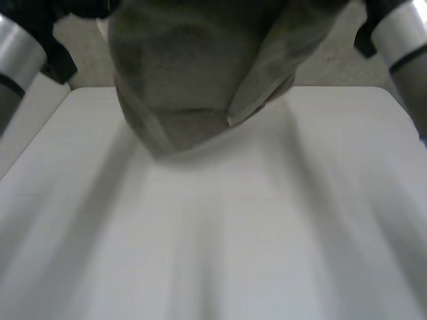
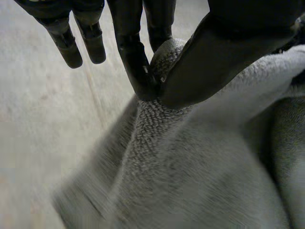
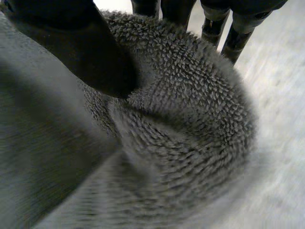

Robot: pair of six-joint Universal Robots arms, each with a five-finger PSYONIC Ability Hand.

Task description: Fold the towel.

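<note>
Head view: white bench (image 1: 220,253), with the grey towel (image 1: 180,73) hanging bunched from both hands above it. Its lower end is near the surface; contact unclear. Terry pile looks soft, limp and light, so it will likely sag and drape. Better held at corners or hem and pulled taut. Left robot hand (image 2: 214,62) pinches a fold between thumb and one finger, the others straight. Right robot hand (image 3: 81,52) clamps its thumb onto bunched cloth. No obstacle seen on the bench.
</note>
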